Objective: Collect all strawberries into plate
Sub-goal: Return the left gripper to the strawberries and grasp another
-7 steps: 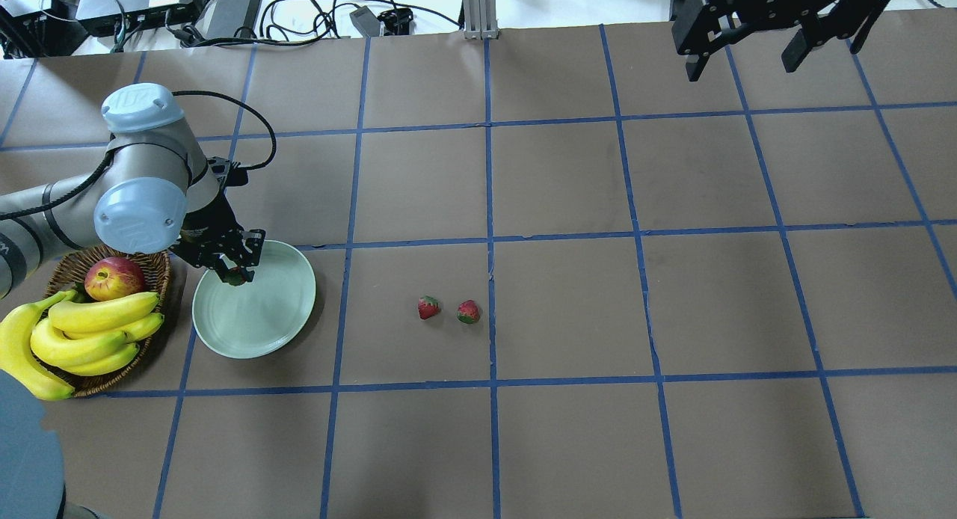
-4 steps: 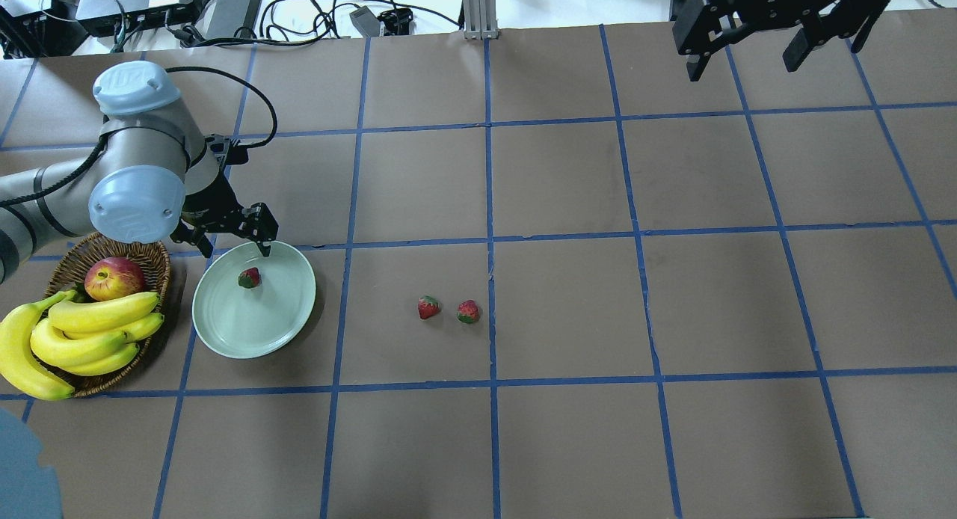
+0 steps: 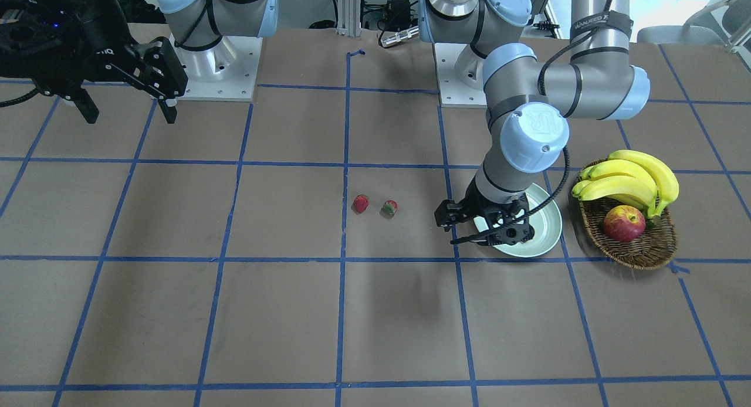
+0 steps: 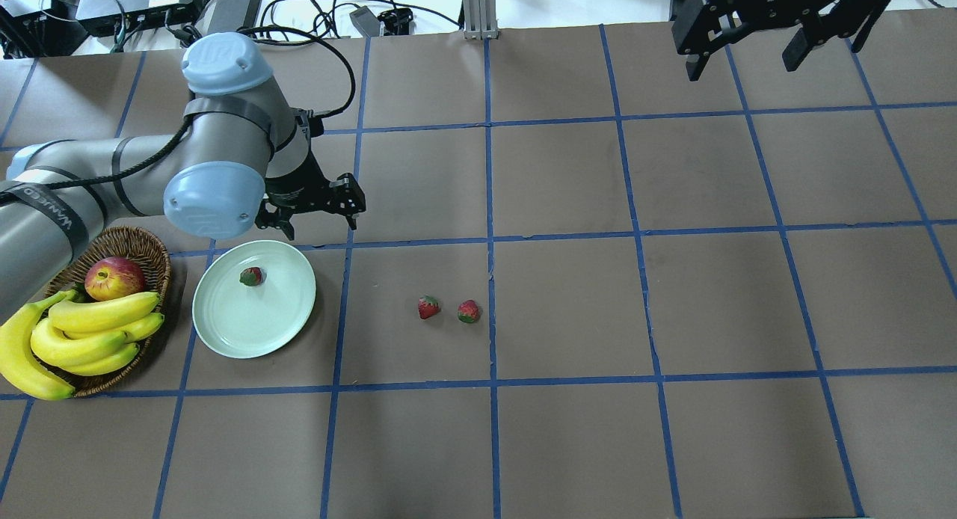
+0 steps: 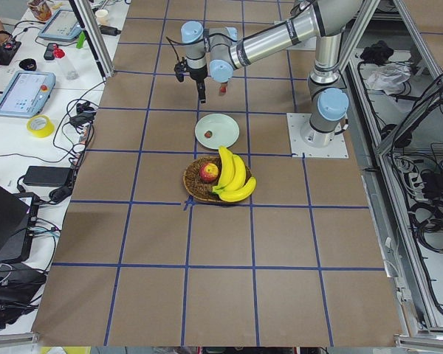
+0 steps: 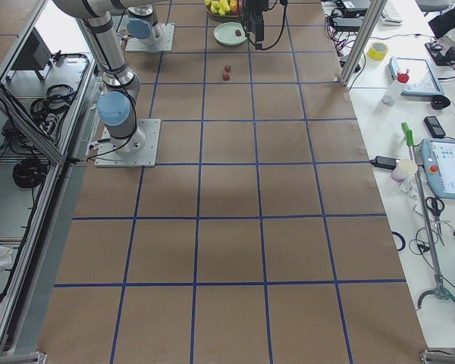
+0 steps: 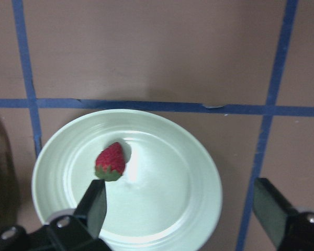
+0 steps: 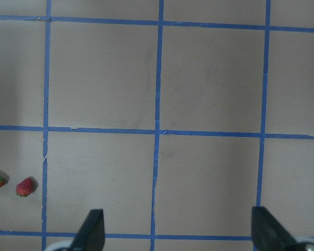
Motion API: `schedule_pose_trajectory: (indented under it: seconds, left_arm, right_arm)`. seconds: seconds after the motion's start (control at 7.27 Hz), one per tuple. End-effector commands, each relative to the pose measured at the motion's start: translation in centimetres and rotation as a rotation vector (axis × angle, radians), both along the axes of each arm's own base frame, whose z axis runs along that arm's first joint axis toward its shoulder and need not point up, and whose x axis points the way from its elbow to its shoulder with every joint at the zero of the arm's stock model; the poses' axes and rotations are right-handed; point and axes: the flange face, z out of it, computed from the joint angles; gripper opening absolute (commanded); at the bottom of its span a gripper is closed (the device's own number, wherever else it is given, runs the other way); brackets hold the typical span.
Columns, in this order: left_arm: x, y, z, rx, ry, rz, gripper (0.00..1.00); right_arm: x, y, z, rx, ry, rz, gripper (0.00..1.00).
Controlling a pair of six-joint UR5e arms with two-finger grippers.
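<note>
- While the plate (image 4: 254, 332) lies flat on it, the brown table (image 4: 568, 444) with its blue tape grid bears everything else.
- The left arm (image 4: 112, 179) reaches over the table past the plate's rim on the side away from the robot.
- The right gripper (image 4: 744, 64) hangs well apart from the plate, toward the robot's right. Its fingers are spread wide and it holds nothing.
- The left gripper (image 4: 318, 218) hovers just beyond the plate's far rim, its jaws wide apart and empty.
- The wicker basket (image 4: 142, 242) stands just beside the plate, on the side away from the loose berries.
- The bananas (image 4: 90, 328) lie across the basket, hanging over the edge away from the plate.
- The apple (image 4: 114, 277) sits in the basket.
- One strawberry (image 4: 250, 277) lies on the plate, off-centre toward the far rim.
- Two more strawberries (image 4: 428, 307) (image 4: 469, 311) lie close together on the table, apart from the plate toward the robot's right.
</note>
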Motion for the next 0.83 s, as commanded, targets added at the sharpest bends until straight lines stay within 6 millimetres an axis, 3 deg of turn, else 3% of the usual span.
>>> schedule_pose_trajectory:
  seconds: [0.0,0.28,0.69]
  left_arm:
    - [-6.3,2.4,-2.1,0.024,0.009,-0.050,1.00]
    - [-7.6,3.8,-5.1,0.053,0.129,-0.039,1.00]
    - [-7.7,5.5,-8.8,0.089,0.133,-0.040,1.00]
  right_arm:
    - [-0.1,-0.2,-0.2,0.002,-0.005,-0.003,1.00]
    - [0.0,-0.1,-0.2,0.003,-0.003,-0.001,1.00]
    - [0.0,-0.1,-0.2,0.003,-0.003,-0.001,1.00]
